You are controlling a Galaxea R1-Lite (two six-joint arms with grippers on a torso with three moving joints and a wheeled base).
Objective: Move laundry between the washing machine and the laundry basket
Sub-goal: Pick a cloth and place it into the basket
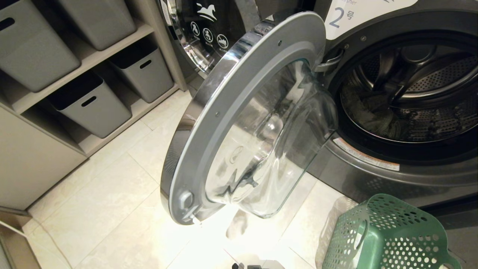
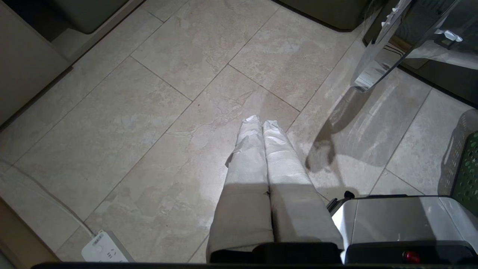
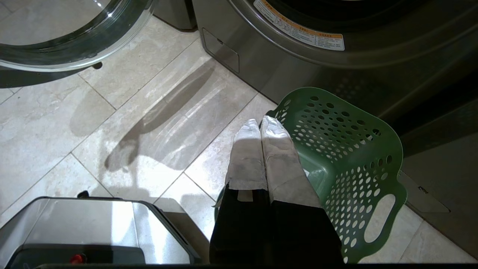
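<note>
The washing machine (image 1: 373,164), tagged "2", stands at the right with its round glass door (image 1: 239,123) swung wide open toward me. Inside the drum lies the laundry (image 1: 373,112), a dark grey-green heap at the bottom left. The green laundry basket (image 1: 388,239) sits on the floor in front of the machine, and its inside (image 3: 336,149) shows nothing in it. My left gripper (image 2: 261,121) hangs shut over bare tiles, holding nothing. My right gripper (image 3: 260,121) is shut too, hanging above the basket's near rim.
Grey storage bins (image 1: 89,104) fill shelves at the left. A second machine (image 1: 201,33) stands behind the open door. My base (image 3: 93,224) shows low between the arms. A white power strip (image 2: 104,250) with its cable lies on the floor by the left arm.
</note>
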